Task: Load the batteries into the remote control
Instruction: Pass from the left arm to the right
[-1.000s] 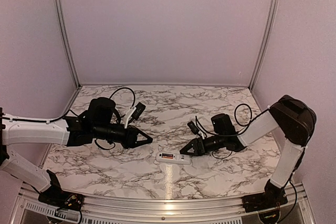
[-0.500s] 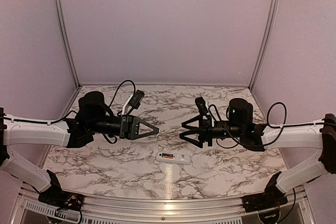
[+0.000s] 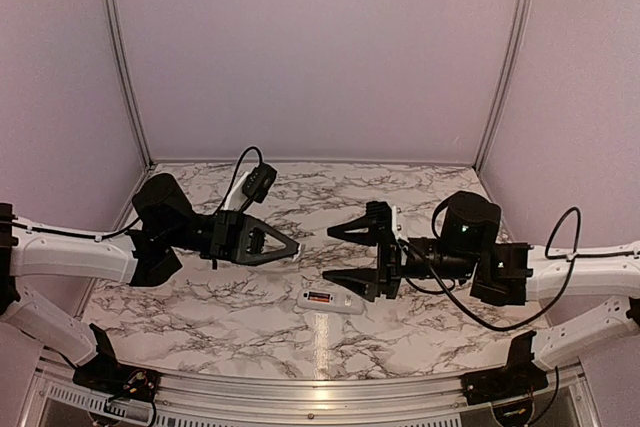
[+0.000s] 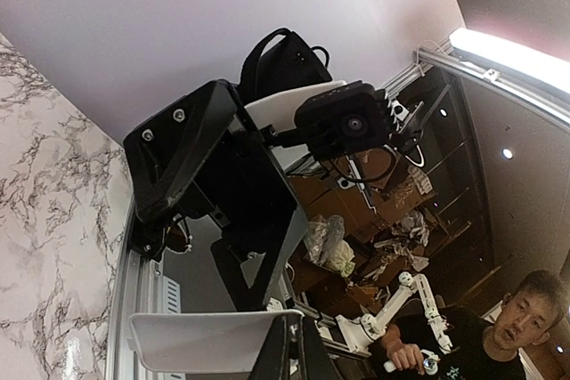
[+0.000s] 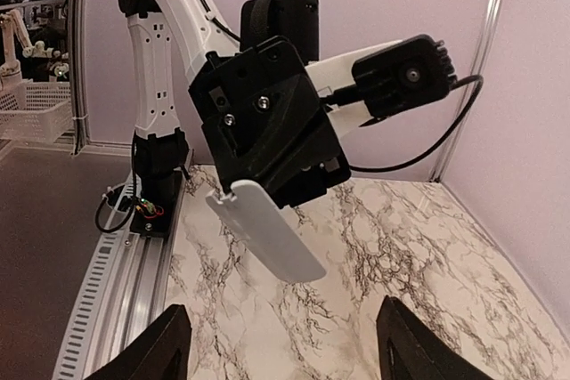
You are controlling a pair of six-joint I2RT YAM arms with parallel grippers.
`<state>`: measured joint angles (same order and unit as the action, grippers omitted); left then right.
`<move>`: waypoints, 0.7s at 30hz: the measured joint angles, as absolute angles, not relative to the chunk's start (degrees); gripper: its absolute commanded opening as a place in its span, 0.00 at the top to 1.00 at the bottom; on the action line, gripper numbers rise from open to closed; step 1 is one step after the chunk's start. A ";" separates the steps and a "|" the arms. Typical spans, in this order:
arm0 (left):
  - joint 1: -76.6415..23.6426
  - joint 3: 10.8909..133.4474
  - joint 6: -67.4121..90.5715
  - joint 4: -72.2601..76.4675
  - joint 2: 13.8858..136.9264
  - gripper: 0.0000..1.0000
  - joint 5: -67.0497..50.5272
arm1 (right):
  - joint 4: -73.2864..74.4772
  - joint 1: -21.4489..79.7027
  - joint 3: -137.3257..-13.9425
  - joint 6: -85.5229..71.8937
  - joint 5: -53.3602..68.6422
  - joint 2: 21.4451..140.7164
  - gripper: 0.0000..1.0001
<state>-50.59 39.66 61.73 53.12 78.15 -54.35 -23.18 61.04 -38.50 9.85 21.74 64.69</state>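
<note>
near the middle of the bench's (image 3: 200, 297) front edge the remote control (image 3: 330, 301) lies flat, with a small orange patch on its left half that is too small to make out. behind it the two hands face each other, raised off the surface: the left hand (image 3: 292, 247) is closed on a plain white flat piece (image 5: 267, 233), pinched at one end so the rest sticks out past the fingers. the right hand (image 3: 340, 257) stands wide open, holding nothing, near the remote.
</note>
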 measured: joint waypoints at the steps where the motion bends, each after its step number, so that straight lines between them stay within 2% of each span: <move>1: -50.87 39.66 62.39 53.91 78.52 1.00 -54.46 | -22.37 62.33 -39.48 11.00 20.23 64.93 0.31; 10: -51.77 39.16 67.90 62.04 81.80 1.00 -53.87 | -18.81 70.74 -47.00 18.52 7.64 70.54 0.35; 16: -51.99 38.26 70.81 66.89 82.76 1.00 -53.43 | -17.82 71.66 -47.03 20.18 2.02 71.99 0.43; 21: -52.03 38.04 72.38 69.67 83.57 1.00 -52.99 | -17.91 71.88 -47.03 21.08 -1.26 72.01 0.44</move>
